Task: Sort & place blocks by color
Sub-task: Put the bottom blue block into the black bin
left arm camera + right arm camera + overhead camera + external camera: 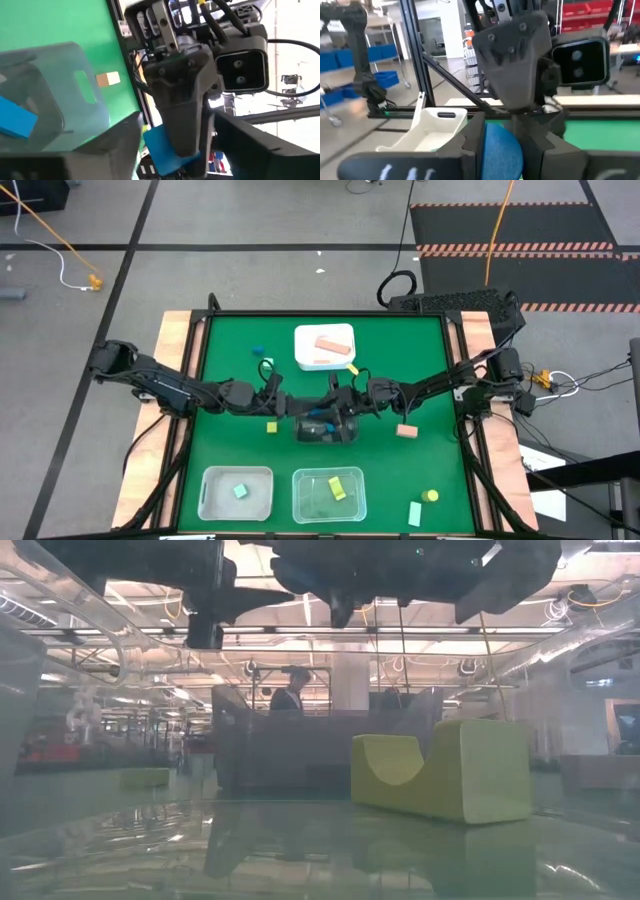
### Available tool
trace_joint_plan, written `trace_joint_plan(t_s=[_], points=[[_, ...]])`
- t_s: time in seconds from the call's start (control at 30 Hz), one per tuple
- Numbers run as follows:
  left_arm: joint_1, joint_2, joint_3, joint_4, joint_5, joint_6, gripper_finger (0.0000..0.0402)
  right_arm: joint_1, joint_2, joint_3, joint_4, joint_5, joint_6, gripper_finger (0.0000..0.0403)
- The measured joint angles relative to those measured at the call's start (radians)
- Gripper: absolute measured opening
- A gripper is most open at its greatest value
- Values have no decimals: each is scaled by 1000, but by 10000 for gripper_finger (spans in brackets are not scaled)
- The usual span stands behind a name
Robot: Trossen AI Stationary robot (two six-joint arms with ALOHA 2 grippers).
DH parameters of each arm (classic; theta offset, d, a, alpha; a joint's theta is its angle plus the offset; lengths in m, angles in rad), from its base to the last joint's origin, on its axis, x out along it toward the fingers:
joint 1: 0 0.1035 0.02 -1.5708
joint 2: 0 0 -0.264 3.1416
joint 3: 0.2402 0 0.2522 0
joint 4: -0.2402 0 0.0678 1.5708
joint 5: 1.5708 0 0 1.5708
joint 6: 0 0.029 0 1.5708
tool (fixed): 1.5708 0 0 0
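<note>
Blue block (157,150) up in the air at mid-scene, clamped between the fingers of the right pincer (180,150), directly above the dark bin (325,432) at the middle of the green surface (430,370). Left pincer (303,408) nose to nose with it, released, fingers spread to either side of the block and not squeezing it. Reads as a handover between the two arms, with the grip now on the right side.

Elsewhere:
- Second blue block (15,122) already lying in the dark bin.
- Tan block (328,342) in the white bin (305,358), far centre.
- Mint block (240,491) in the clear bin (210,505), near left.
- Yellow block (337,489) in the other clear bin (305,505), near centre.
- Loose on the surface: a yellow cube (271,426) just left of the dark bin, a tan piece (406,430) to its right, a yellow cylinder (431,496) and a mint bar (414,513) near right, and a small blue piece (258,351) far left of the white bin.

Step in hand, as judged: sorting blue into the dark bin, roughly halfway through the whole job.

Next move likely calls for:
- drawing the left arm back clear of the block;
- lowering the right pincer over the bin opening before letting go, to avoid a bounce off the rim.
</note>
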Motion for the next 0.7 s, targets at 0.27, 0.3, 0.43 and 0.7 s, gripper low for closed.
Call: trace_joint_plan(t_s=[0.27,0.3,0.43,0.7], points=[[20,0,0,-4,-33,20,308,2,-23,0,-98,-1,43,64],[26,0,0,-9,-33,24,306,2,-38,0,-133,-1,51,64],[55,0,0,-58,-33,28,288,2,-111,0,-277,0,59,64],[110,0,0,-152,-32,25,246,3,-263,0,-589,96,4,64]])
